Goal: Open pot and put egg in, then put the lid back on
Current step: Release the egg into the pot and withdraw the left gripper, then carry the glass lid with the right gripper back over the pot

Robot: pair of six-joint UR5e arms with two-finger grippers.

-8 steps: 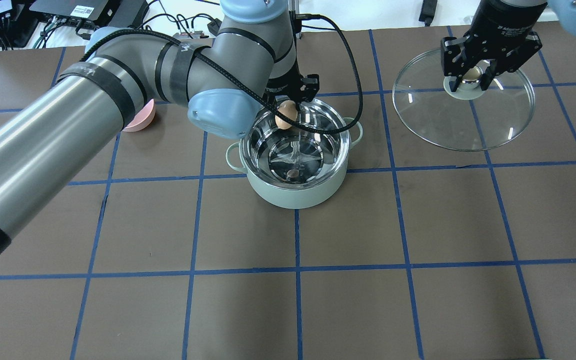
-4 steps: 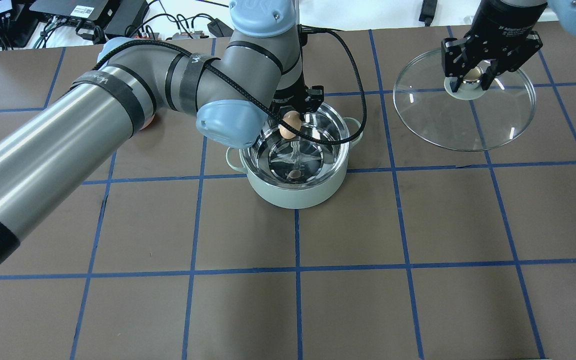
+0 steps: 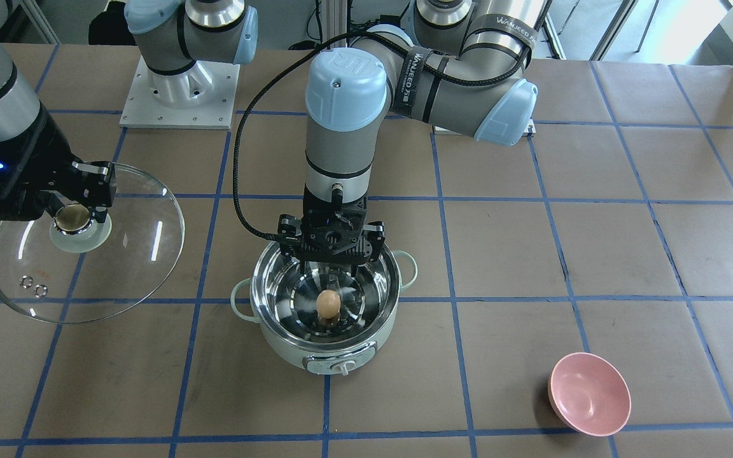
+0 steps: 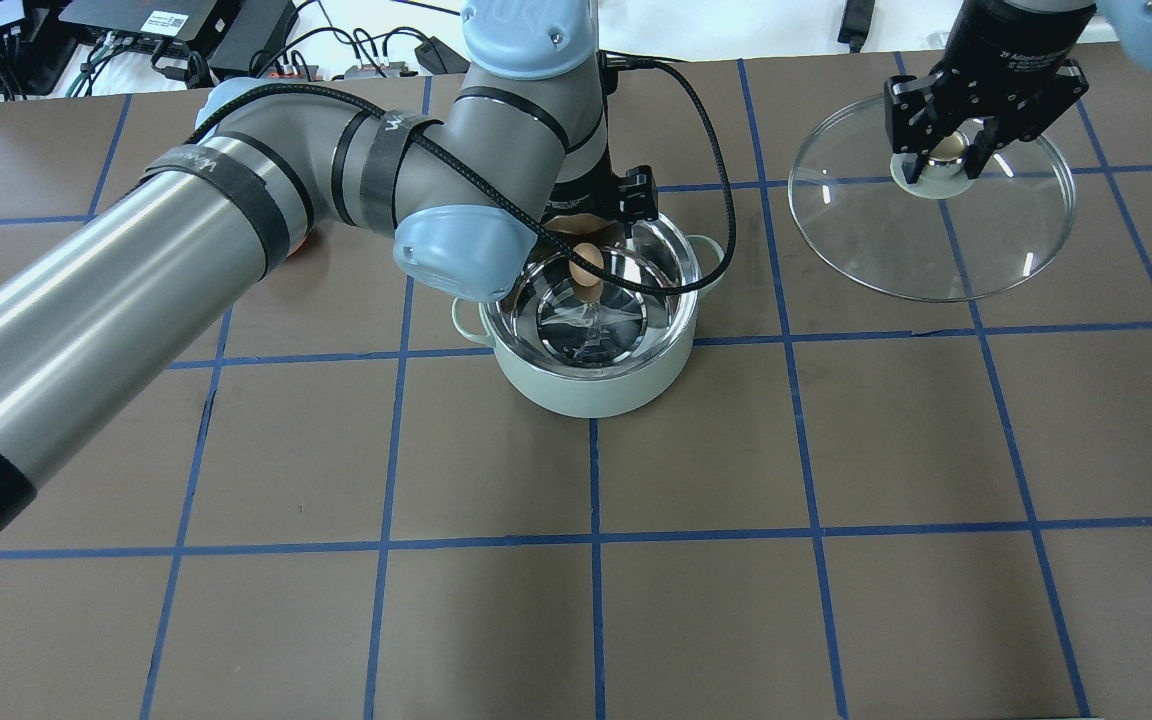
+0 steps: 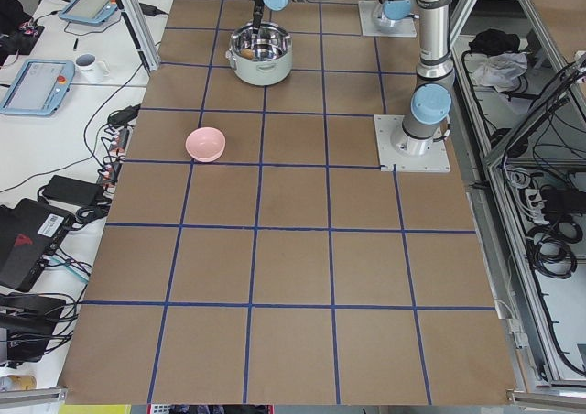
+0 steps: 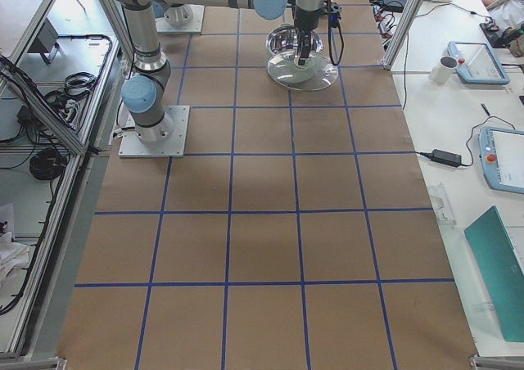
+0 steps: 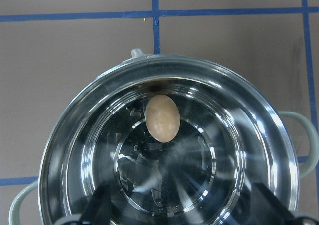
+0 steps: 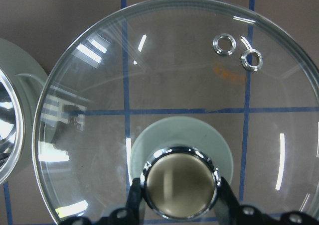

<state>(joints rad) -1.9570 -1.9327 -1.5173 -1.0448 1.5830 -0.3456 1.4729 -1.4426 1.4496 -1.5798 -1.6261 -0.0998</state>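
Note:
The mint-green pot (image 4: 586,392) stands open at table centre, dial toward the front camera (image 3: 290,348). The tan egg (image 4: 586,268) lies inside on the steel floor (image 3: 328,303), free of any finger in the left wrist view (image 7: 162,117). My left gripper (image 3: 331,270) hangs over the pot's robot-side rim, jaws spread wide and empty (image 7: 182,212). My right gripper (image 4: 943,160) is shut on the knob of the glass lid (image 4: 931,245), held away to the pot's right (image 3: 125,254). The lid fills most of the right wrist view (image 8: 180,190).
A small pink bowl (image 3: 589,394) sits on the table on my left side, toward the operators' edge, also seen in the exterior left view (image 5: 205,144). The left arm's black cable (image 4: 711,170) loops over the pot's far side. Blue tape lines grid the brown tabletop.
My left gripper carried the egg over the pot, lowered it and opened. The egg now lies in the pot. The right gripper and lid have stayed put.

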